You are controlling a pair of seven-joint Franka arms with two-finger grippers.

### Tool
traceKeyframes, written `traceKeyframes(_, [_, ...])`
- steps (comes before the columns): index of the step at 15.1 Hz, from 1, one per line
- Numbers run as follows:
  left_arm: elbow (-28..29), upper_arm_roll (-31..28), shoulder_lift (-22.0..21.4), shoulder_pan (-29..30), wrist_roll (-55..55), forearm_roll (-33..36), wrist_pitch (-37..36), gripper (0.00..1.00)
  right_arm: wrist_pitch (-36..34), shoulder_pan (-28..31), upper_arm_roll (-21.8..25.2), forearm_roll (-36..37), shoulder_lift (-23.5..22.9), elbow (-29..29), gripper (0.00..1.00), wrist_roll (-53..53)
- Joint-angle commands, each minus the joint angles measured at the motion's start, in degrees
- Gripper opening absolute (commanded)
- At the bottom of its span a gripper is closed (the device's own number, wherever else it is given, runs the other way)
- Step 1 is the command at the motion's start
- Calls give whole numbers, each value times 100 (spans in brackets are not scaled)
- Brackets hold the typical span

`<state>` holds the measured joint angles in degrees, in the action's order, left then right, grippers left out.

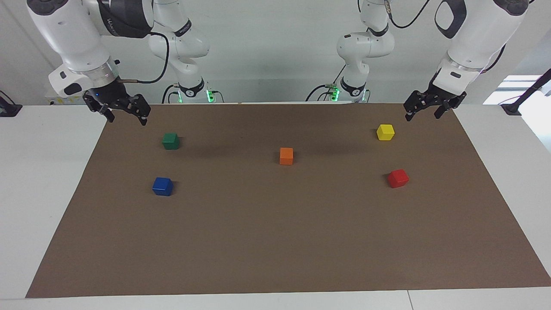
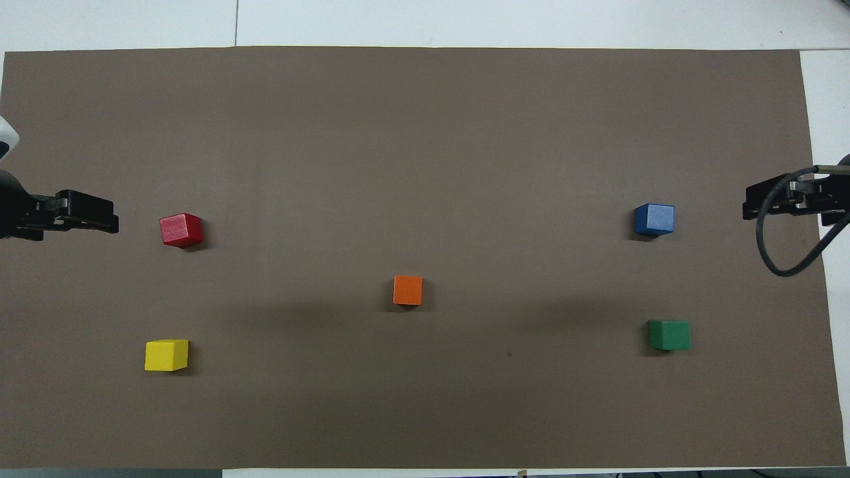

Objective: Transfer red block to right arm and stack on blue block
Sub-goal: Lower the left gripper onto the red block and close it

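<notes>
The red block (image 1: 398, 178) (image 2: 180, 230) sits on the brown mat toward the left arm's end. The blue block (image 1: 162, 186) (image 2: 654, 219) sits toward the right arm's end. My left gripper (image 1: 422, 117) (image 2: 111, 222) hangs open and empty in the air over the mat's edge at its own end, apart from the red block. My right gripper (image 1: 127, 120) (image 2: 748, 204), with a black cable looped beside it, hangs open and empty over the mat's edge at its own end, apart from the blue block.
An orange block (image 1: 286, 156) (image 2: 408, 290) sits mid-mat. A yellow block (image 1: 385, 132) (image 2: 167, 354) lies nearer to the robots than the red block. A green block (image 1: 171, 141) (image 2: 669, 334) lies nearer to the robots than the blue block. The brown mat (image 1: 275, 241) covers the white table.
</notes>
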<state>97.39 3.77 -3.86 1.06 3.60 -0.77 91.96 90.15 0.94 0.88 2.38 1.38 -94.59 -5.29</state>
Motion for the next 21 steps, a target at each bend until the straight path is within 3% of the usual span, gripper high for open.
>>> traceKeyframes(1, [61,-16,-71,-10,-70,-63,41,100,29,82,-35,-98,82,-94,100,142])
traceKeyframes(10, [79,-113,-106,34,-70,-63,120,100,29,82,-35,-98,82,-94,100,142])
traceKeyframes(16, [922,-148,-89,218,-236,33,1182,100,29,82,-35,-98,82,-94,100,142])
traceKeyframes(21, [1369,-148,377,245,-228,33,2086,100,29,82,-35,-98,82,-94,100,142])
